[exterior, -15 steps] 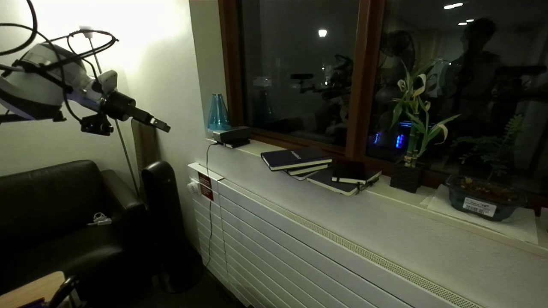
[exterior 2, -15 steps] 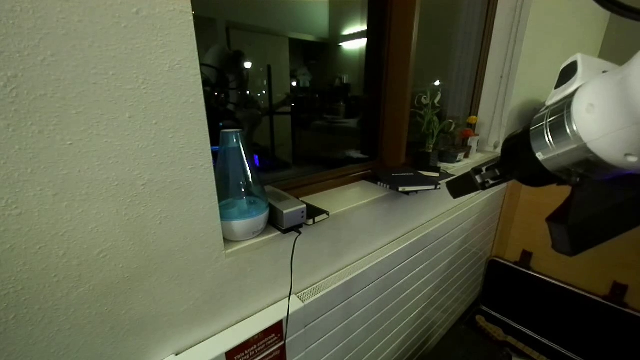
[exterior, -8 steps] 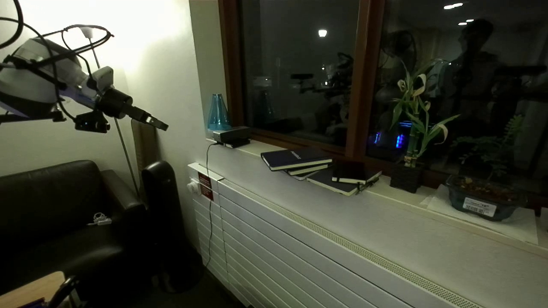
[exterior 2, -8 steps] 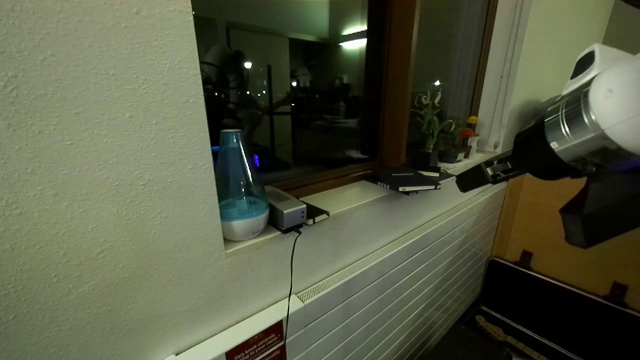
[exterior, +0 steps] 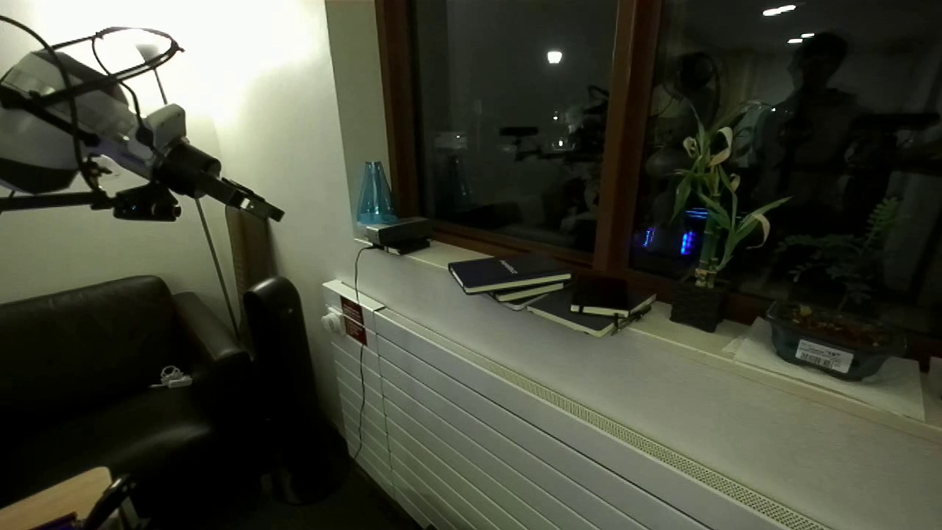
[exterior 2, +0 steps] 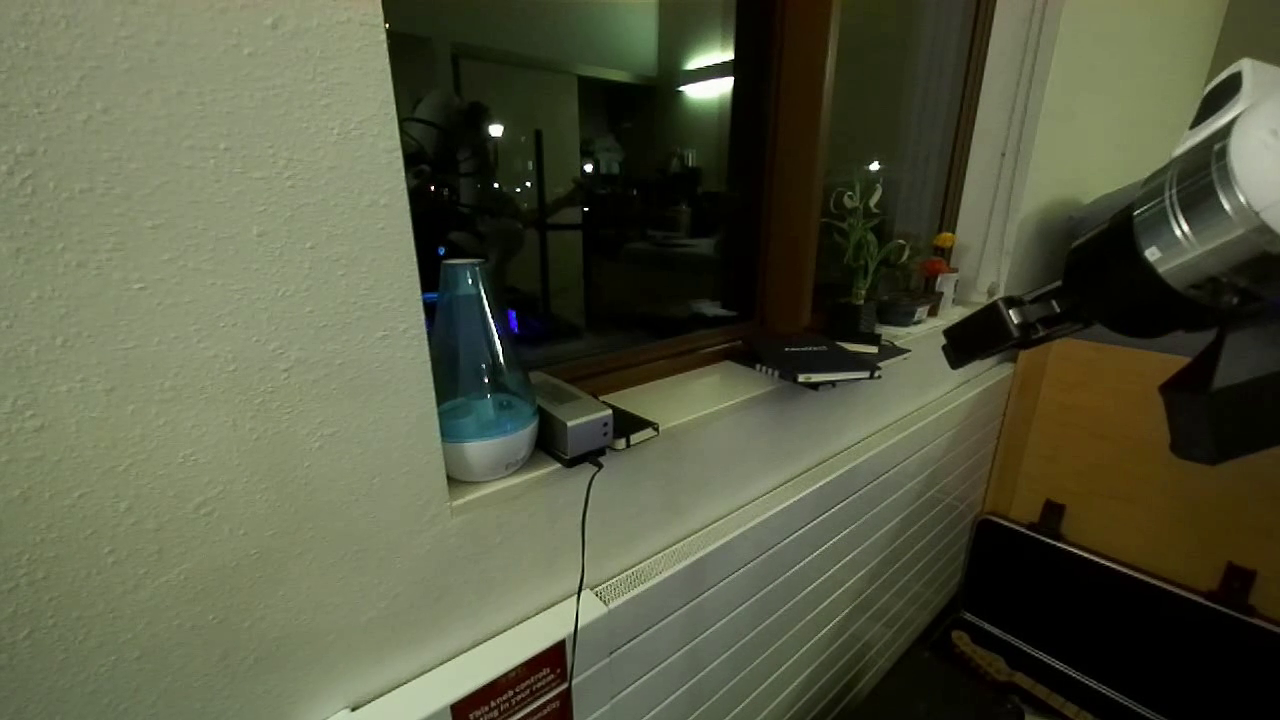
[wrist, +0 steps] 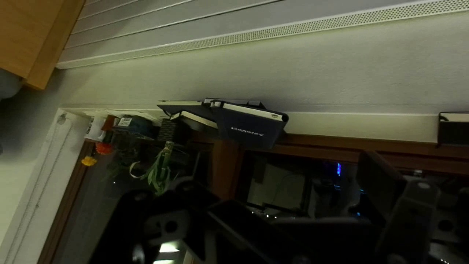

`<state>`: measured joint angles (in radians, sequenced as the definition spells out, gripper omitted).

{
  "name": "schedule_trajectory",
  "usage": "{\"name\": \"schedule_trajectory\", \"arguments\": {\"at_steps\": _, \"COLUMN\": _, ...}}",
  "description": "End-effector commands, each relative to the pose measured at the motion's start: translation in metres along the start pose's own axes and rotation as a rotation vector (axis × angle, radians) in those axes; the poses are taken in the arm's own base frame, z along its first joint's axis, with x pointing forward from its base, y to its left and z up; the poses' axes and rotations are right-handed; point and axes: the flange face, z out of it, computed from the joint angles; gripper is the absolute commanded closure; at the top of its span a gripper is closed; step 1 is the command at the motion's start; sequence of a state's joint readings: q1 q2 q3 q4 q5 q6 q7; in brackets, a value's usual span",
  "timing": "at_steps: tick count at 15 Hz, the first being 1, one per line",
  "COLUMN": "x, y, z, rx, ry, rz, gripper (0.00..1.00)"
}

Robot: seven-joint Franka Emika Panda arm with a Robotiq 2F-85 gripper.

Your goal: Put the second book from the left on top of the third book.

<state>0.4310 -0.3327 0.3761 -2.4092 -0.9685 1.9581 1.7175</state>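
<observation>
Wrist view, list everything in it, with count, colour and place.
Slatted radiator: one, white, top
Wooden panel: one, tan, top left
Narrow windowsill: one, cream, across middle
Thin hardcover books: at least four, dark, on windowsill
Small hardcover notebook: one, black, right edge
Bamboo-like potted plant: one, green, left of books
Labelled plastic tub: one, dark, farther left
Round flower heads: two, orange-red and yellow, left
Wood-framed window: one, brown, lower half
Open two-fingered pincer: one, black, bottom
</observation>
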Motion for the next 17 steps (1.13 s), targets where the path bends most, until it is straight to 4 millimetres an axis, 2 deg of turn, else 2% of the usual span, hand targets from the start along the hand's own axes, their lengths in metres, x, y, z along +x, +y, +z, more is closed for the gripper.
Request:
{"name": "schedule_trajectory", "arguments": {"at_steps": 1, "x": 0.005, "y": 0.020, "z": -0.003, "rx": -0.018, "ry": -0.021, "rz": 0.038, "gripper": 0.00}}
{"name": "schedule_trajectory", "arguments": {"at_steps": 10, "x": 0.016, "y": 0.025, "z": -0.002, "rx": -0.019, "ry": -0.021, "rz": 0.074, "gripper": 0.00}}
{"name": "schedule_trajectory", "arguments": {"at_steps": 12, "x": 0.017, "y": 0.024, "z": -0.004, "rx": -0.004, "ry": -0.016, "rz": 0.079, "gripper": 0.00}}
{"name": "schedule_trajectory", "arguments": {"at_steps": 13, "x": 0.018, "y": 0.016, "z": -0.003, "rx": -0.011, "ry": -0.010, "rz": 0.067, "gripper": 0.00}}
{"name": "schedule_trajectory", "arguments": {"at_steps": 17, "x": 0.018, "y": 0.016, "z": -0.003, "rx": -0.011, "ry": -0.010, "rz": 0.066, "gripper": 0.00}}
